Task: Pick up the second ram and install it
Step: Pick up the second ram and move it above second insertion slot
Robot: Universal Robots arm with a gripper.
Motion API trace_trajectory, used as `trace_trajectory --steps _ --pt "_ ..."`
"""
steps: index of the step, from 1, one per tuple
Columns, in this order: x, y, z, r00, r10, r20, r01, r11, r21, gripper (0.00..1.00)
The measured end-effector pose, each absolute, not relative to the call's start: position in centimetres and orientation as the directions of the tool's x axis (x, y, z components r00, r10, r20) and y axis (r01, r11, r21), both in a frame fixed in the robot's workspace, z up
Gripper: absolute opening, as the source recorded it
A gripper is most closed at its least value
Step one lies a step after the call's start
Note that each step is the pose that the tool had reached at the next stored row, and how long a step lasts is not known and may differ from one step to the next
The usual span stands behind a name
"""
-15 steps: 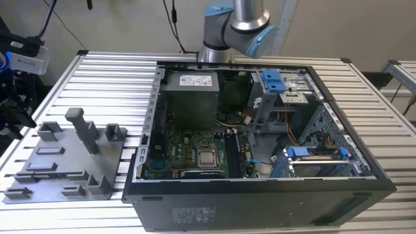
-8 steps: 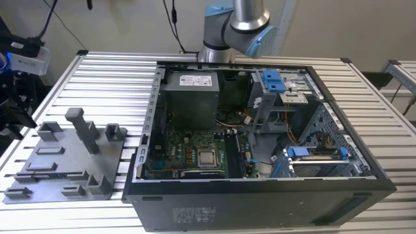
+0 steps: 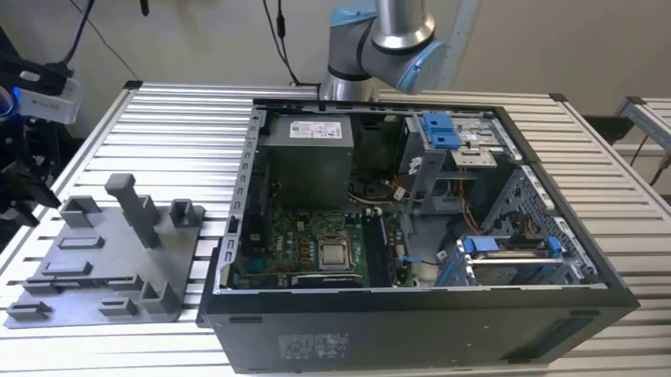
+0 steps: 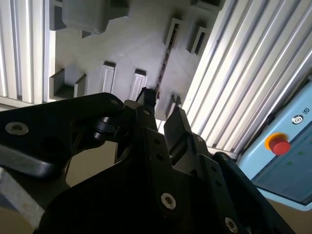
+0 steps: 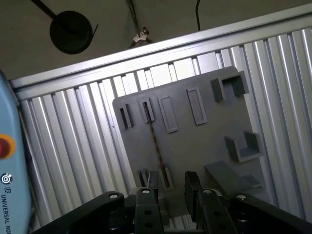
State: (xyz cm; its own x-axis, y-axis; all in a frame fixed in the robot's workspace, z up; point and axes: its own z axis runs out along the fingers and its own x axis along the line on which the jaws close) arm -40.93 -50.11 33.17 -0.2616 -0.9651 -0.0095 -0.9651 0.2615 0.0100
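Note:
The second ram (image 5: 155,142) stands on edge in the slots of the grey fixture tray (image 5: 204,126), showing as a thin dark strip. It is the same thin dark strip (image 4: 164,63) on the tray (image 4: 122,44) in the second wrist view. My gripper (image 5: 169,192) hangs well above the tray, open, with nothing between its black fingers (image 5: 193,189). In the second wrist view the gripper (image 4: 161,109) sits over the near end of the ram. The tray (image 3: 105,267) lies at the exterior view's left, beside the open computer case (image 3: 419,236).
The case holds a green motherboard (image 3: 314,243), a grey power supply (image 3: 306,157) and blue drive brackets (image 3: 442,129). The arm's base (image 3: 378,39) rises behind the case. A light blue pendant with a red button (image 4: 279,145) lies off the slatted table's edge.

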Motion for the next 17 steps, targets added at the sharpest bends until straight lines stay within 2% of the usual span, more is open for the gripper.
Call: trace_trajectory --steps 17 --pt "-40.93 -50.1 32.63 -0.262 -0.965 -0.01 -0.965 0.262 0.01 0.36"
